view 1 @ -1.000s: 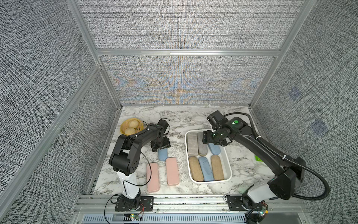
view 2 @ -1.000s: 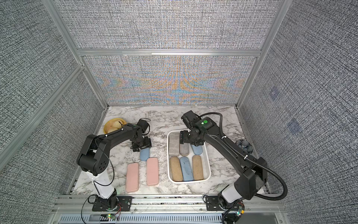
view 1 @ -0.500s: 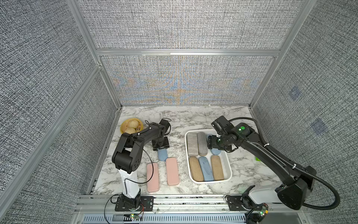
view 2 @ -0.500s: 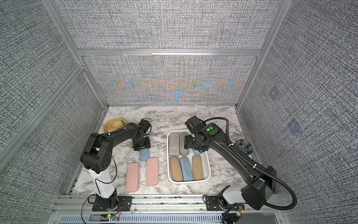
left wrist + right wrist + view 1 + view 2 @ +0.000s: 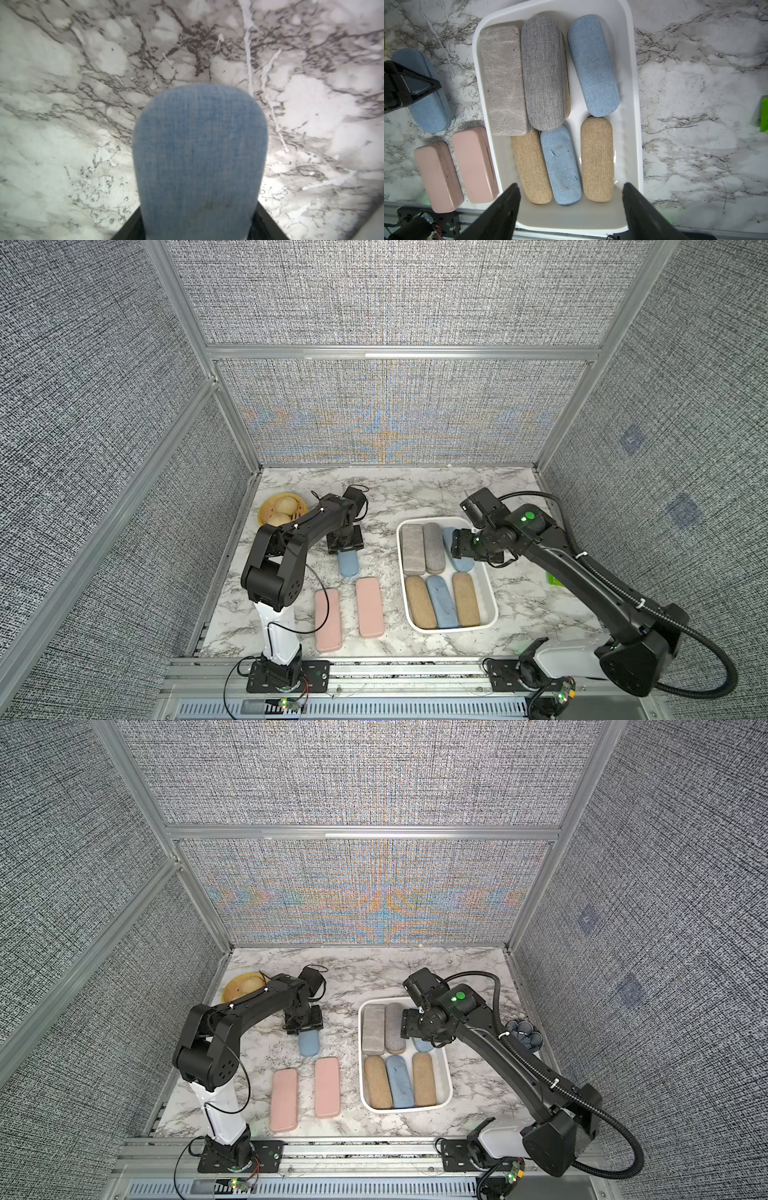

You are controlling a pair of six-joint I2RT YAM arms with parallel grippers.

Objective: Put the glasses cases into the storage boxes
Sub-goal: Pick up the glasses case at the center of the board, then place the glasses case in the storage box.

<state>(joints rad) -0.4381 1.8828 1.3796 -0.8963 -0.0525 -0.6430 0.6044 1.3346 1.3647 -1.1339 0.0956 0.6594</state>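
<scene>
The blue case (image 5: pixel 199 158) looks woven cloth, the table (image 5: pixel 72 62) smooth marble-print — the tray (image 5: pixel 631 83) shiny white plastic, the pink cases (image 5: pixel 473 164) matt.

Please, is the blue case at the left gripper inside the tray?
Out: the blue case lies on the marble table beside the white tray.

The marble bench (image 5: pixel 415 489) carries a white tray (image 5: pixel 489 593) right of centre, a pink case (image 5: pixel 328 620) beside a second pink case (image 5: pixel 370 608) near-left, a light blue case (image 5: pixel 347 563) just beyond, a yellow basket (image 5: pixel 270 506) far-left and a green scrap (image 5: pixel 552 578) right.
</scene>
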